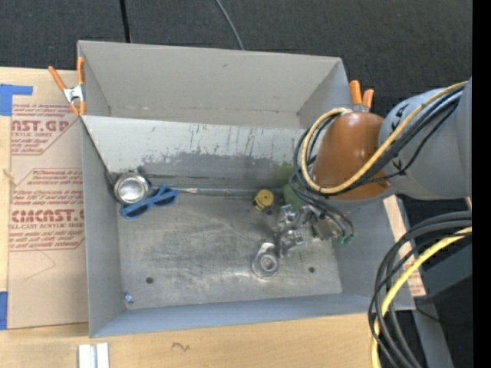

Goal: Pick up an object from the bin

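Note:
My gripper (291, 230) is low over the right part of the bin floor, under the orange wrist cover. Just below and to the left of it lies a small silver ring-shaped metal piece (267, 264), close to the gripper's tip; whether they touch I cannot tell. A small yellow round thing (263, 198) sits on the floor up and to the left of the gripper, near the back wall. A bit of green (345, 240) shows at the gripper's right side.
At the bin's left, a silver can-like cylinder (130, 188) rests by the back wall with a blue flat piece (153, 200) beside it. A thin metal rod (207, 191) runs from there toward the yellow thing. Cables loop around the arm at right.

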`<state>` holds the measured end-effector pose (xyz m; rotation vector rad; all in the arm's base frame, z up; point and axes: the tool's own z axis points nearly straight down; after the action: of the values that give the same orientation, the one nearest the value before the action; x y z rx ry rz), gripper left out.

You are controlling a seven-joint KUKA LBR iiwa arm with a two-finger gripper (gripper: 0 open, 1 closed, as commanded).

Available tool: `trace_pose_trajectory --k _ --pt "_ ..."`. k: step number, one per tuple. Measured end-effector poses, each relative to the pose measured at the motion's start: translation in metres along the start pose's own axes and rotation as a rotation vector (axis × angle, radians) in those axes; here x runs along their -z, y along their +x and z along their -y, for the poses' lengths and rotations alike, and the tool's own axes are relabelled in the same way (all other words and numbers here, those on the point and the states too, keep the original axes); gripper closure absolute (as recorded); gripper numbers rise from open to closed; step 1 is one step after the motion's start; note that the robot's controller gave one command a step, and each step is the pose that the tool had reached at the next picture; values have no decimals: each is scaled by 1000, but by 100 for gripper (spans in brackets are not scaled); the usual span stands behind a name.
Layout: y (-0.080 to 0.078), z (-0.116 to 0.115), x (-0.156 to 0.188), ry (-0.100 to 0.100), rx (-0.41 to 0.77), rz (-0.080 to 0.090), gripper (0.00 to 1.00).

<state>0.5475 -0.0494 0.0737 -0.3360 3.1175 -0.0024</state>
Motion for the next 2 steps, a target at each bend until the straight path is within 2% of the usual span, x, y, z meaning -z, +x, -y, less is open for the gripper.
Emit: trace_pose_trajectory --k 1,2 --pt "-1 0 -1 0 0 1 0" --pt "-11 -21 63 -1 93 2 0"
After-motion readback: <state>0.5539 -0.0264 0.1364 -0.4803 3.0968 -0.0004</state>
